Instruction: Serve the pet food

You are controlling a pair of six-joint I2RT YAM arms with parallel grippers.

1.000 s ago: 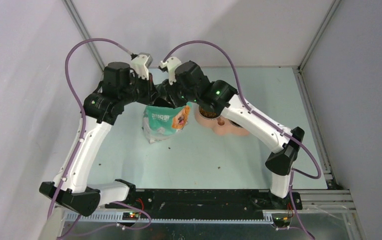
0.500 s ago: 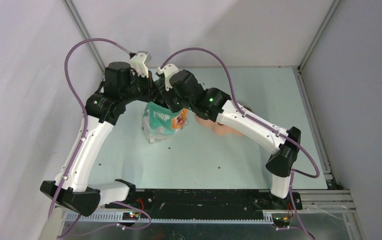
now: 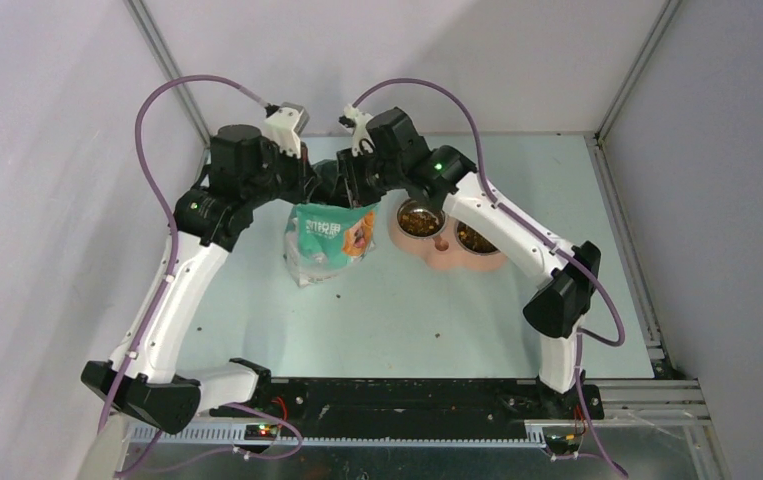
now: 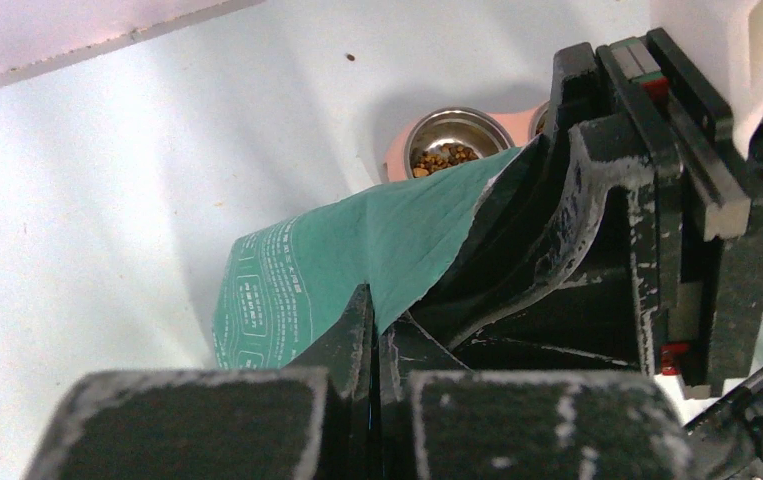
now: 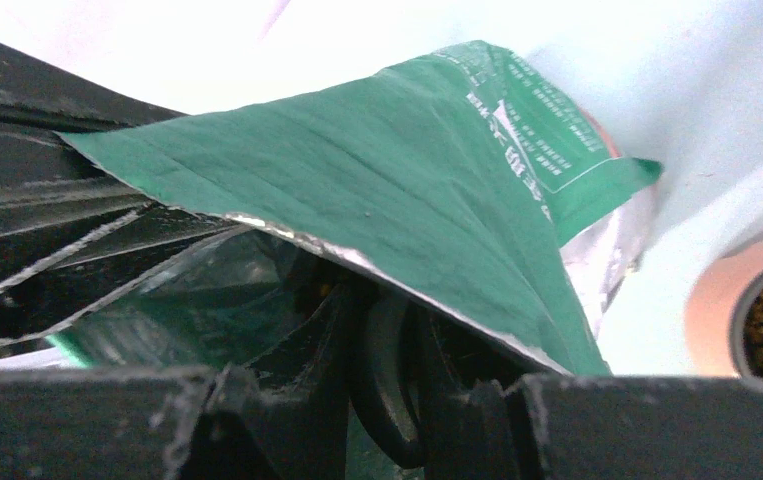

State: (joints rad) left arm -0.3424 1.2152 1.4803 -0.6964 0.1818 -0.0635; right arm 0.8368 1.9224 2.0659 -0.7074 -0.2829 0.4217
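Top external view: left claw (image 3: 317, 197) clamps top edge of teal-green foil bag (image 3: 325, 242); right claw (image 3: 345, 195) adjacent, grip unclear; brown kibble pellets (image 3: 419, 217) right of it.

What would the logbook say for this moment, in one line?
left fingers: pinching bag edge | right fingers: at bag mouth, grip unclear | kibble: in both bowls

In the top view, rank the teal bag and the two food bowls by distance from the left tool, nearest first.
1. teal bag, gripped by the left tool.
2. left bowl, just right of the bag.
3. right bowl, farthest right.
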